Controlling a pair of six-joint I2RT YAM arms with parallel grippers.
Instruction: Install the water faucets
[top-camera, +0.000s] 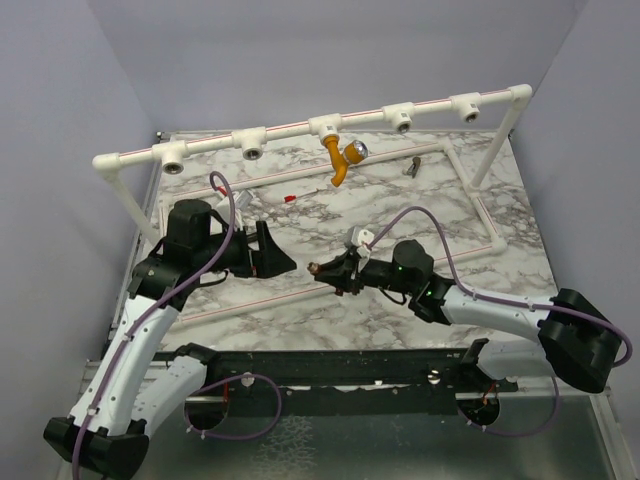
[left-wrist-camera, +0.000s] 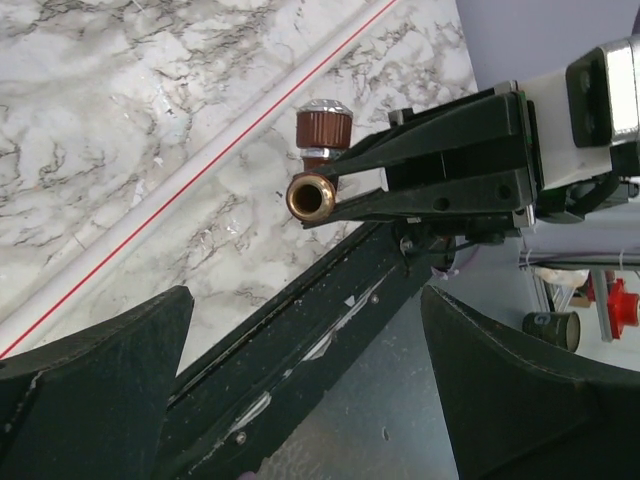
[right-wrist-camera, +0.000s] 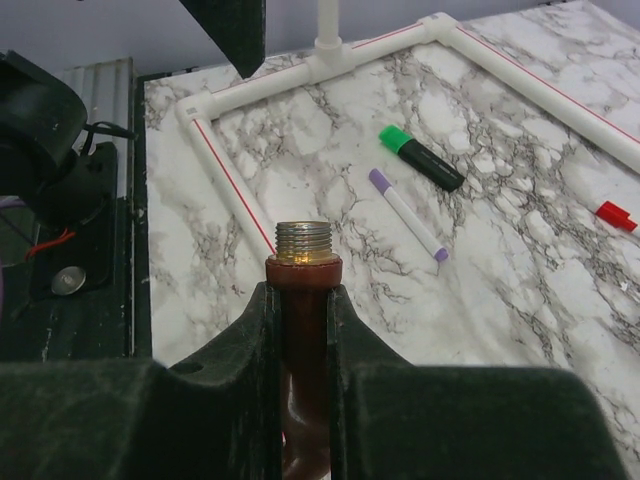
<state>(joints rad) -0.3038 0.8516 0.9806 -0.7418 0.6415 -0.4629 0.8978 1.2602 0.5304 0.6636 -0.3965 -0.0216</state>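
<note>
The dark reddish-brown faucet is clamped between my right gripper's fingers, its brass threaded end sticking out past the tips. In the top view my right gripper holds it low over the table's middle, thread pointing left. My left gripper is open and empty just left of it. The left wrist view shows the faucet's brass mouth and brown knob beyond my wide-open left gripper. The orange-yellow faucet with silver knob hangs at the middle T-fitting.
A white pipe frame with several T-fittings spans the back, and its floor pipes ring the marble table. A green marker and a purple-tipped pen lie ahead of my right gripper. A small dark part lies at back right.
</note>
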